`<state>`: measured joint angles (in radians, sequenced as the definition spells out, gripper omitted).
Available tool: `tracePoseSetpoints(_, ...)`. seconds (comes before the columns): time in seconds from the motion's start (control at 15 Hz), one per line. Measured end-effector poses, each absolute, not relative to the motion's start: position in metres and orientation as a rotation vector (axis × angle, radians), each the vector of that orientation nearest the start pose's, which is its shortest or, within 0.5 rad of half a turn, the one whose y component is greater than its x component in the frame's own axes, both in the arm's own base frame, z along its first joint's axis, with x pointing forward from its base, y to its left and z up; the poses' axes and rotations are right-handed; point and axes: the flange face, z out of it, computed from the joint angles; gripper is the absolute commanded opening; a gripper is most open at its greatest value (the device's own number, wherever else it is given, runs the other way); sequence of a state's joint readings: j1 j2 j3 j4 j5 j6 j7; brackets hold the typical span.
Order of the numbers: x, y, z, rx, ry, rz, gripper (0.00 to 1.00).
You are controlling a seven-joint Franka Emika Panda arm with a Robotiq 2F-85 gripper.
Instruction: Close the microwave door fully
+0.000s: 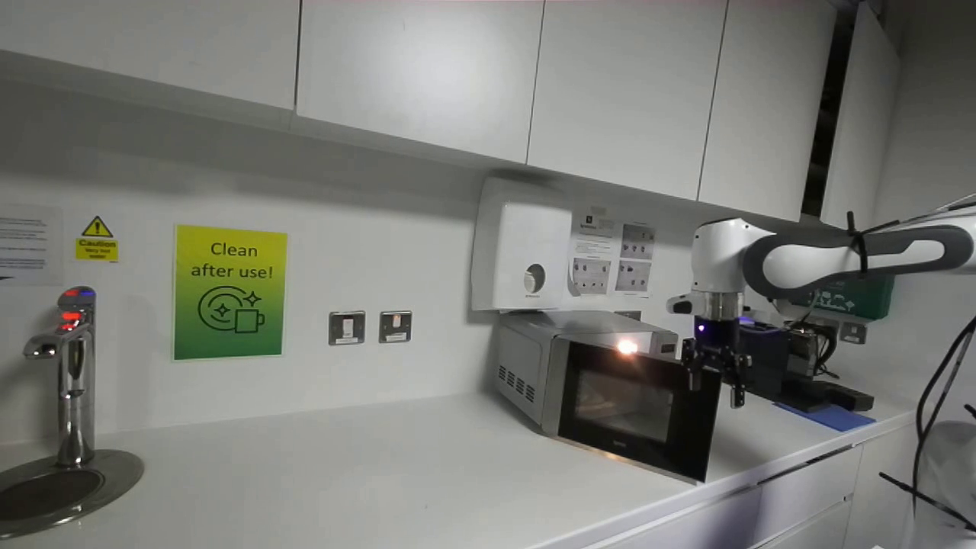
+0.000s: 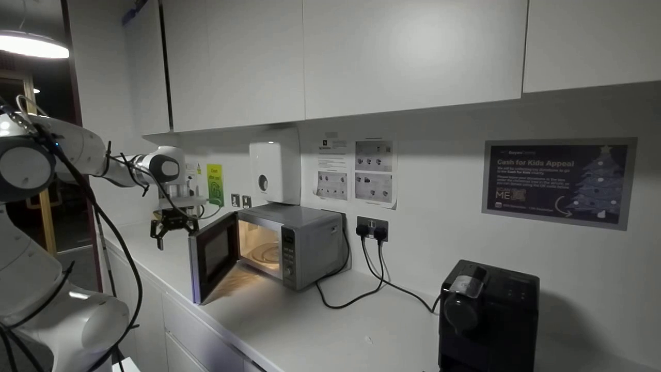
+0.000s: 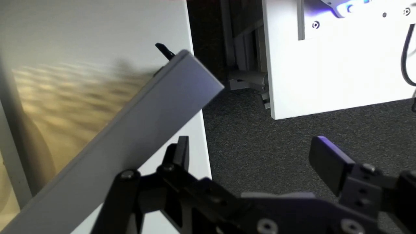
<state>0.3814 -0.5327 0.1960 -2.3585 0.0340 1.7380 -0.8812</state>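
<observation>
The silver-grey microwave [image 1: 526,362] stands on the counter; it also shows in an exterior view [image 2: 315,232] with its lit inside visible. Its door [image 2: 216,256] stands wide open, swung out toward the counter's front edge. The door's dark glass outer face [image 1: 621,412] shows in an exterior view. My gripper [image 2: 175,235] is open and empty beside the door's free edge, on its outer side, at about its top; it also shows in an exterior view [image 1: 717,390]. In the wrist view the door's grey top edge [image 3: 130,130] runs diagonally left of my open fingers [image 3: 250,152]. Contact cannot be told.
A white wall dispenser [image 1: 526,244] hangs above the microwave, under the overhead cabinets [image 1: 625,99]. Black cables [image 2: 351,302] lie on the counter beside the microwave. A black coffee machine [image 2: 490,315] stands further along. A tap [image 1: 75,374] and sink are at the far end.
</observation>
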Motion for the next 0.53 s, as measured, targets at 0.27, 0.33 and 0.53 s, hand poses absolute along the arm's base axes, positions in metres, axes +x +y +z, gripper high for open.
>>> tracePoseSetpoints(0.27, 0.314, 0.207, 0.513, -2.459, -2.033, 0.156, 1.00)
tracePoseSetpoints(0.33, 0.313, 0.205, 0.513, -2.470, -2.022, 0.152, 1.00)
tracePoseSetpoints(0.53, 0.311, 0.199, 0.514, -2.512, -1.989, 0.147, 1.00)
